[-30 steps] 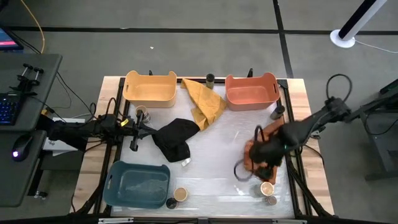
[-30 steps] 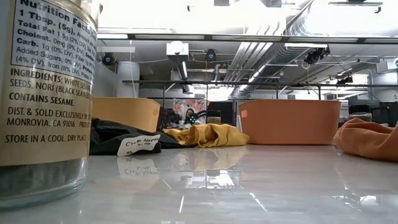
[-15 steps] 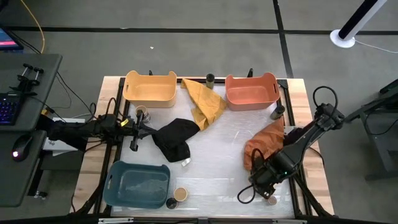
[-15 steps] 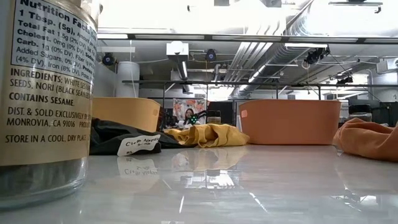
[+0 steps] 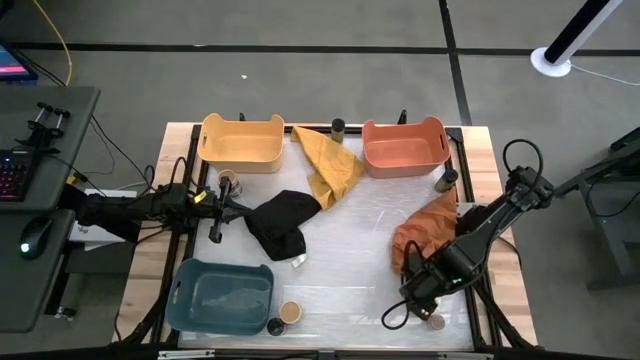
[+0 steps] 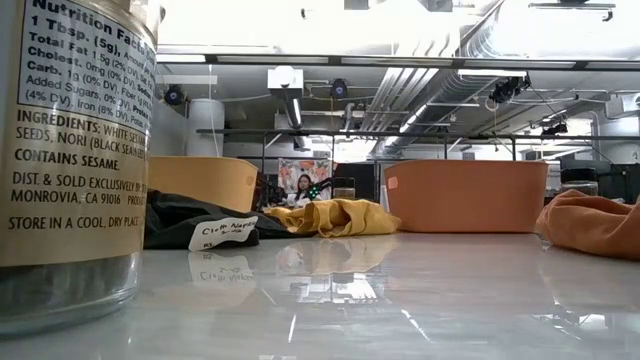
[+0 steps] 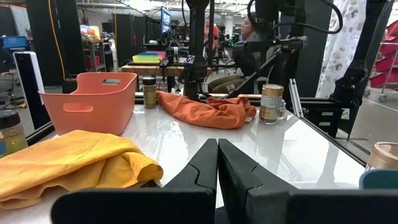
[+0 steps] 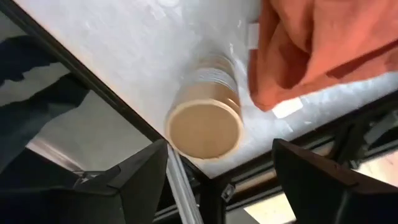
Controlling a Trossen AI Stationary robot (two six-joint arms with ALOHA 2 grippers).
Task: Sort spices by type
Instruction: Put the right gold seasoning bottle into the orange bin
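My right gripper [image 5: 424, 298] hangs open near the table's near right corner. In the right wrist view its two fingers stand on either side of an upright tan-lidded spice jar [image 8: 205, 127], apart from it. A second jar [image 5: 436, 321] stands just beside it. My left gripper [image 5: 238, 208] is shut and empty at the table's left, beside the black cloth [image 5: 280, 222]. Other jars [image 5: 447, 178] stand by the yellow bin [image 5: 229, 182], at the far edge [image 5: 338, 127], right of the salmon bin, and by the blue bin [image 5: 290, 312].
The orange cloth [image 5: 425, 230] lies just behind my right gripper. The yellow cloth [image 5: 328, 160] lies between the yellow bin [image 5: 241, 142] and the salmon bin [image 5: 404, 147]. The blue bin [image 5: 222, 294] stands near left. A labelled jar [image 6: 70, 160] looms in the low view.
My right gripper has gone from above the orange cloth toward the table's near edge, and now hangs over the tan-lidded jar at the near right corner. It has kept still for the last half second.
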